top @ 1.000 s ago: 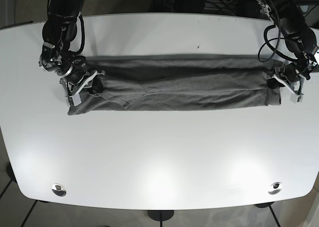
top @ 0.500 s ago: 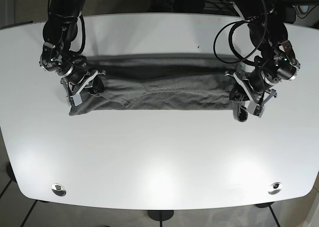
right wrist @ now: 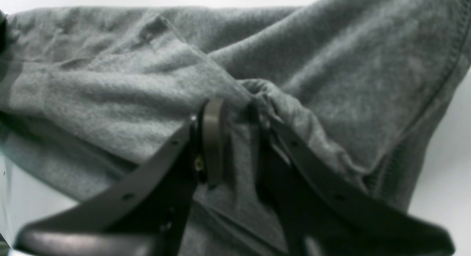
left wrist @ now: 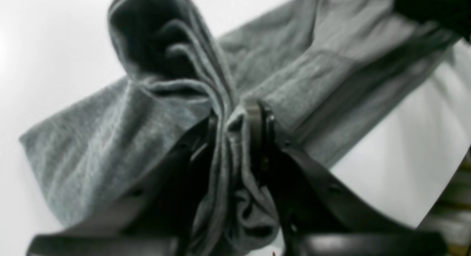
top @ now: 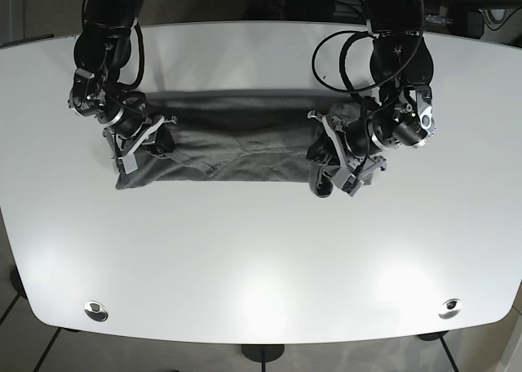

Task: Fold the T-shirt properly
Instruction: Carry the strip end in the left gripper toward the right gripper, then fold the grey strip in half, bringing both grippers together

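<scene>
A grey T-shirt [top: 236,139] lies folded into a long band across the white table [top: 261,258]. My left gripper [top: 333,170] is shut on the band's right end and holds it bunched and lifted, folded over toward the left. In the left wrist view the cloth [left wrist: 184,101] is pinched between the black fingers [left wrist: 254,127] of my left gripper [left wrist: 235,123]. My right gripper [top: 139,148] is shut on the shirt's left end near the table. The right wrist view shows a fold of cloth [right wrist: 294,64] clamped in my right gripper [right wrist: 235,116].
Black cables [top: 342,46] loop from the arm on the right of the base view. Two round metal fittings [top: 96,310] [top: 449,307] sit near the table's front edge. Dark equipment stands beyond the far edge.
My left gripper has carried the shirt's right end leftward along the table, shortening the band. The right gripper has stayed in place on the left end.
</scene>
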